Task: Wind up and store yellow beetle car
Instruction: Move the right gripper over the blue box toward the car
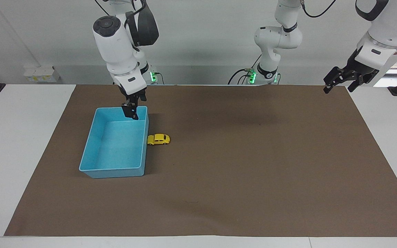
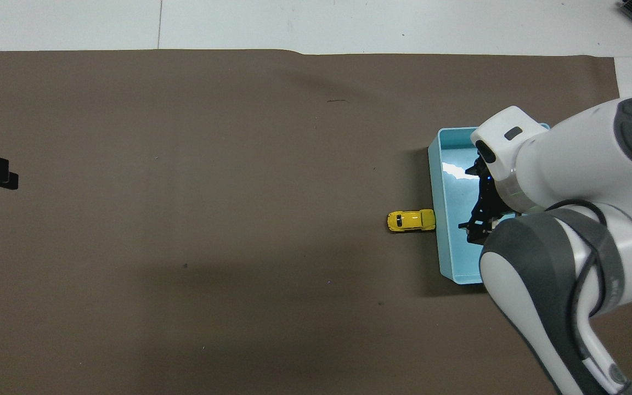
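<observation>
The yellow beetle car (image 1: 158, 139) is sitting on its wheels on the brown mat (image 1: 240, 165), with one end right up against the outside of the blue bin (image 1: 91, 148), on the long wall that faces the left arm's end of the worktop (image 1: 19, 144). Can't say for sure whether it's actually touching the wall or just a hair off it. In the overhead view the car (image 2: 411, 220) sits about halfway along that wall, maybe a bit toward the robots' end, and it points straight at the bin (image 2: 441, 219).

The bin itself is open on top with nothing in it, and it's on the mat toward my right arm's end of the worktop.

My right pincer (image 1: 130, 112) is up in the air over the bin, above the middle of its length and on the car's side. It points downward, isn't holding anything and isn't touching the car or the bin. The fingers are spread apart. From overhead my right pincer (image 2: 478, 230) and the bulk of the arm cover a good chunk of the bin.

My left pincer (image 1: 339, 80) is just waiting, way off over the middle of the mat's edge at the left arm's end. Its fingers are spread apart with nothing between them.
</observation>
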{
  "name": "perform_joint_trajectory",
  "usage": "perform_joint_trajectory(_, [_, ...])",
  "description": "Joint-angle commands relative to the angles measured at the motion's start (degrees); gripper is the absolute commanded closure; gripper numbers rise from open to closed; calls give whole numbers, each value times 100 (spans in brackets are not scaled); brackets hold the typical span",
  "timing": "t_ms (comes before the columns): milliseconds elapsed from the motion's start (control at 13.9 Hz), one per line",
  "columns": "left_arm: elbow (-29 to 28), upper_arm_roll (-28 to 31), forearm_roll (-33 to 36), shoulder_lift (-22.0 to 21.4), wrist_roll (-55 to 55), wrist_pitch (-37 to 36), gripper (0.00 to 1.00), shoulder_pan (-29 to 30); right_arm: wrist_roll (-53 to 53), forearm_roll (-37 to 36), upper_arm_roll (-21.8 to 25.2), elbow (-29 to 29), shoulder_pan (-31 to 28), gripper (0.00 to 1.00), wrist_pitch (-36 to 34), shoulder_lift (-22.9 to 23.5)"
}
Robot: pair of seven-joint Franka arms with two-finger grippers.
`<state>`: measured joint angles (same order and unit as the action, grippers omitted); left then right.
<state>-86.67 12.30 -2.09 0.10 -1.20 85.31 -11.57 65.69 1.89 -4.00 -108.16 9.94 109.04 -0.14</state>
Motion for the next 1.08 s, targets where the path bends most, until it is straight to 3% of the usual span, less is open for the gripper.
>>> perform_joint_trajectory(0, [-60, -35, 69, -54, -29, -40, 0, -20, 164, 145, 13, -731, 130, 0, 739, -101])
perform_joint_trajectory(360, [-43, -289, 51, -54, -21, -102, 0, 355, 155, 145, 13, -1162, 341, 0, 1302, 57])
perform_joint_trajectory(577, [-51, -1053, 51, -80, -20, -137, 0, 1051, 102, 128, 22, -1347, 500, 0, 1690, 277])
perform_joint_trajectory(1009, [-69, -1055, 51, -80, -29, -119, 0, 1034, 172, 22, 22, -1848, 526, 0, 2612, 646])
